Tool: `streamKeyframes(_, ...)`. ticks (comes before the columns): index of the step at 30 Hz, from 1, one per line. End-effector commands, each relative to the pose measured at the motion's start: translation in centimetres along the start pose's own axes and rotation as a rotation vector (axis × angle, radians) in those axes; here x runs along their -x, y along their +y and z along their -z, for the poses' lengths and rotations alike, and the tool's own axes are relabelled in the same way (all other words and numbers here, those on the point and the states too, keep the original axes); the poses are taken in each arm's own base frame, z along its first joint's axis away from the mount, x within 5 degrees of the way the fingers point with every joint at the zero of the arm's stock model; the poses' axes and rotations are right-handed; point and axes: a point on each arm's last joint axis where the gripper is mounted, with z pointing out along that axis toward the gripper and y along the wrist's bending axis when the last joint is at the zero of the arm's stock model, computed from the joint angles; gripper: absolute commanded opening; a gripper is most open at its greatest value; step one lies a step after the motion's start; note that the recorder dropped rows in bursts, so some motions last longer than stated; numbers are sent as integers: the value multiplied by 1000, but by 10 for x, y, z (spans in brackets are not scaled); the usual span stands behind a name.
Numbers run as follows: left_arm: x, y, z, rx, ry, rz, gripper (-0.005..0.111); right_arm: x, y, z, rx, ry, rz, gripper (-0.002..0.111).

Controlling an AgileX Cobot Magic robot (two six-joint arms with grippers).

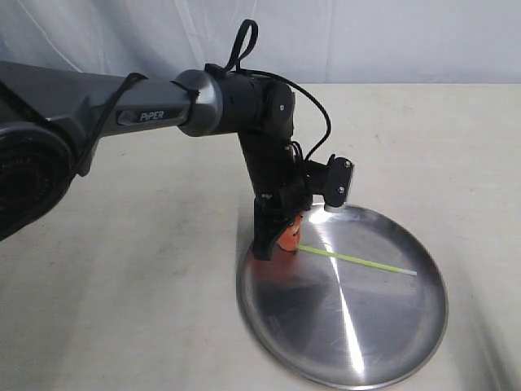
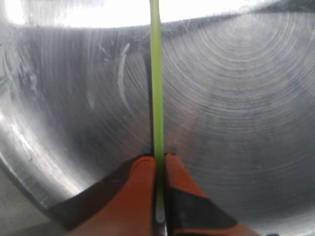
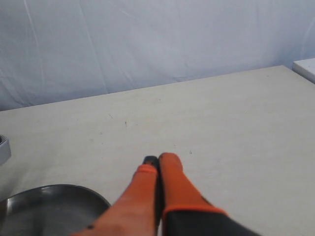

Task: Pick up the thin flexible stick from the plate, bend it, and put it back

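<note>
The thin yellow-green stick [image 1: 358, 262] lies straight across the round silver plate [image 1: 407, 342], its pale tip toward the right. My left gripper [image 1: 286, 241] stands at the plate's left rim, its orange fingers shut on the stick's left end. In the left wrist view the stick [image 2: 157, 83] runs out from between the closed fingertips of the left gripper [image 2: 158, 160] over the plate's brushed metal [image 2: 236, 108]. My right gripper [image 3: 158, 161] is shut with nothing in it, hovering over the bare table beside the plate [image 3: 49, 206]. The right arm does not show in the exterior view.
The beige table [image 1: 163, 269] surrounds the plate. A white cloth backdrop [image 3: 147, 39] hangs behind the table. A white object [image 3: 306, 68] sits at the table's far corner in the right wrist view.
</note>
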Motion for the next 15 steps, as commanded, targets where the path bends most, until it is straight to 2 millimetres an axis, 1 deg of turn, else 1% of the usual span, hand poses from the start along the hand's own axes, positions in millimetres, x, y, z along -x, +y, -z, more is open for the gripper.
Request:
streamKeyframes(1,3,-6,0,-32,4,-7,0,0,0,0,-3,-12,5,0)
streamKeyframes(15,13,-10,37,31,-39,-13,0,0,0,0,-4,-12,14,0)
